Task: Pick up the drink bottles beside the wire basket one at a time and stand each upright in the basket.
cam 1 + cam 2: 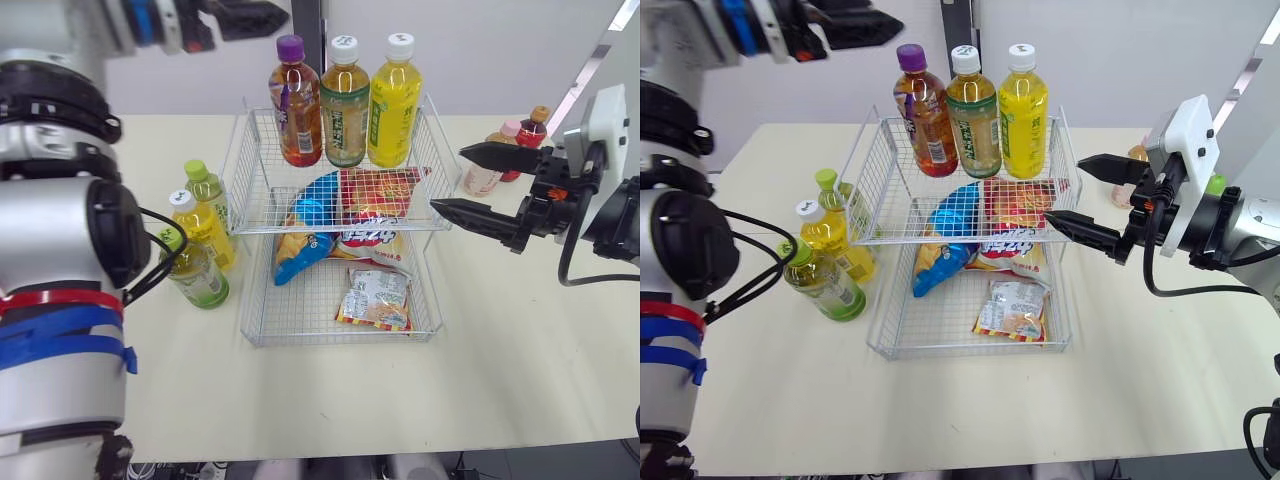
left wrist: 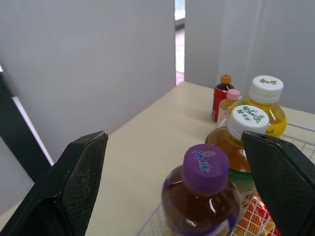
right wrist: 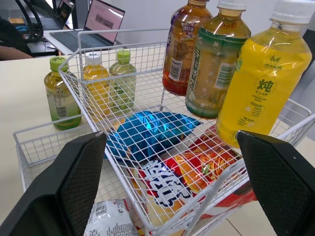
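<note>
The right gripper (image 1: 450, 180) is spread wide and holds nothing. One black finger (image 1: 495, 155) lies farther and the other nearer, and both point left at the right rim of the wire basket (image 1: 245, 340). The pink-capped bottle (image 1: 481, 178) and the orange-capped bottle (image 1: 532, 130) stand upright on the table just beyond the far finger, to its right. They are therefore behind the fingertips, not in front of them. The arm will probably have to draw back to the right and swing far before the open fingers can close around a bottle's sides. Its level spread already suits a vertical bottle.

The left gripper (image 2: 174, 141) is also wide open and empty. It is raised at the far left, looking over the purple-capped bottle (image 2: 204, 196). That bottle stands in the basket's upper tier with the tea bottle (image 1: 345, 110) and the yellow bottle (image 1: 394, 105), all upright. Snack bags (image 1: 365, 205) lie in the tier below.

Three more bottles (image 1: 200, 235) stand upright, close together, against the basket's left side, well below and nearer than the left gripper. Judging by reach, the right arm is nearer its pair than the left is to this trio.
</note>
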`<state>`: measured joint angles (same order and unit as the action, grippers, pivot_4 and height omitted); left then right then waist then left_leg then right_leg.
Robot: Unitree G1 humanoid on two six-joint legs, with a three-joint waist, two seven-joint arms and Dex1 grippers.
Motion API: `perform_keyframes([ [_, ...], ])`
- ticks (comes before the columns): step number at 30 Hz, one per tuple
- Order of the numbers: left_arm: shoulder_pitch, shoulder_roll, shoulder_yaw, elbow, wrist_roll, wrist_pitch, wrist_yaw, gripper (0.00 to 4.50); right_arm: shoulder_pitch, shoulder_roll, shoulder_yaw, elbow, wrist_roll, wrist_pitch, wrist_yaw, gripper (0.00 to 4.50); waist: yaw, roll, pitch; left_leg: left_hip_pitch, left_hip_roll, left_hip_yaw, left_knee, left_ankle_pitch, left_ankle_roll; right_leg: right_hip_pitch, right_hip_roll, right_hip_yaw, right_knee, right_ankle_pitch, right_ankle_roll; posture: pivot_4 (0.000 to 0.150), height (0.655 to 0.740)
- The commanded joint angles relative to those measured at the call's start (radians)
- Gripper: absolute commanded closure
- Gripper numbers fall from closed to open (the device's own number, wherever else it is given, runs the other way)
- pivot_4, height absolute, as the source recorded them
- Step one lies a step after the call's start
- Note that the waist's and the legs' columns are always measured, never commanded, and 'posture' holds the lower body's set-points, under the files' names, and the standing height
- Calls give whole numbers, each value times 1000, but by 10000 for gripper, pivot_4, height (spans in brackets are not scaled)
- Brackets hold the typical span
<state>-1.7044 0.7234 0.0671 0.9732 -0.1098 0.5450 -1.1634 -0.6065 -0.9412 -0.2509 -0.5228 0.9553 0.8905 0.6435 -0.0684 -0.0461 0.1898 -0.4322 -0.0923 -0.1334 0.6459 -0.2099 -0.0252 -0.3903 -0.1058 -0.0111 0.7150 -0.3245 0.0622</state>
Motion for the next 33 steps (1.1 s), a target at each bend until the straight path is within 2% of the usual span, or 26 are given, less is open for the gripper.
perform_keyframes([
  [1, 56, 58, 24, -179, -46, 97, -19, 171, -24, 0, -7, 5, -19, -41, 25, 0, 0, 0, 0, 0, 0, 0, 0, 0, 0, 0, 0, 0, 0, 0, 0, 1500, 7400],
  [4, 212, 136, 83, -430, -119, 223, -17, 171, -40, 10, 15, 24, -35, -60, 50, 0, -6, 0, 0, 1, 0, 0, 0, 0, 0, 0, 0, 0, 1, 0, 0, 1500, 7400],
  [7, 372, 188, 181, -665, -202, 359, 44, 171, -56, 16, 40, 44, -52, -73, 80, 0, -13, 0, 0, 1, 1, -2, 1, 0, 0, 0, 0, 0, 1, 0, 0, 1500, 7400],
  [12, 640, 268, 331, -959, -312, 531, 110, 171, -91, 25, 86, 89, -99, -114, 146, 0, -15, 1, 0, 1, 1, -1, 0, 0, 0, 1, 0, 1, 0, 0, 0, 1500, 7400],
  [21, 1052, 362, 637, -1229, -458, 690, 142, 171, -122, 61, 140, 133, -126, -155, 259, 0, -3, 1, -1, 2, 1, -1, 0, 0, 0, 1, 0, 1, 0, 0, -1, 1500, 7400],
  [27, 1284, 326, 811, -1363, -531, 735, 168, 171, -143, 79, 178, 153, -124, -167, 350, 0, 13, 1, -1, 3, 3, -1, -1, 0, 0, 2, 0, 2, -1, 1, -2, 1500, 7400],
  [33, 1524, 215, 934, -1487, -566, 712, 207, 171, -171, 96, 219, 164, -128, -176, 434, 0, 20, 2, -1, 4, 4, 0, -1, 0, 0, 2, -2, 2, -3, 2, -3, 1500, 7400],
])
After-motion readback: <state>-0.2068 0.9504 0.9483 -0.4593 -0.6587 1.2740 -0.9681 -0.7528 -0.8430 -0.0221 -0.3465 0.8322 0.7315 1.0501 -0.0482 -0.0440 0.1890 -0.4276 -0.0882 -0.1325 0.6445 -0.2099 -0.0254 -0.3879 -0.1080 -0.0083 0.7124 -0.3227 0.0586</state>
